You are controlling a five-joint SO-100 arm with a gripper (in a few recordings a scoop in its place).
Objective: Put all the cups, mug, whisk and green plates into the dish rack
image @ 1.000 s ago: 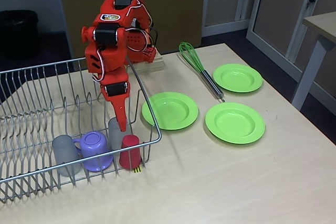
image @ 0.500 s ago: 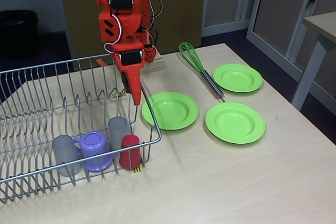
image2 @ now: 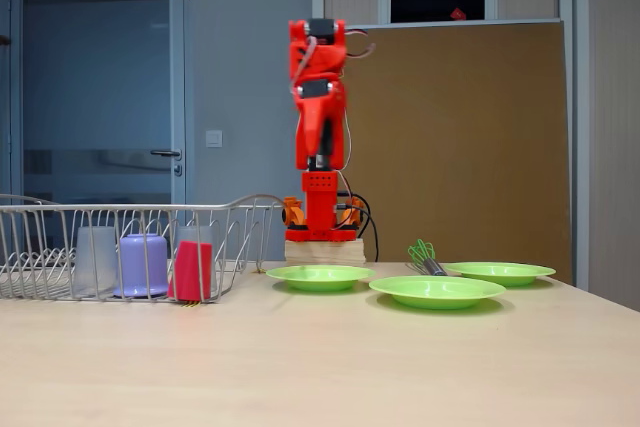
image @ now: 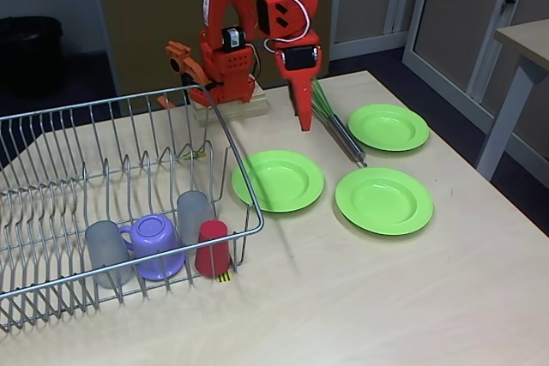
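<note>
Pale wood table point(image: 360, 297) in an office room, brown panel and grey door behind. Raised above it, the gripper point(image: 303, 122) points down over the whisk point(image: 330, 113), its fingers part open and holding nothing, so far as both fixed views show. It hangs clear of the whisk, whose green loops lie toward the arm's base and whose silver handle runs out between the plates. Three green plates point(image: 278, 180) point(image: 383, 200) point(image: 388, 127) lie flat on the table, the nearest one just beside the rack's point(image: 51, 212) right edge. Inside the rack's front corner stand two grey cups point(image: 106, 250) point(image: 194, 212), the red cup point(image: 212, 248) and the mug point(image: 156, 246), upturned. Cups and mug look done; I judge the whisk is next. That calls for opening the fingers further, lowering onto the slim handle, and lifting high enough to clear the rack's rim. Open table lies in front; the rack's rear rows are free.
</note>
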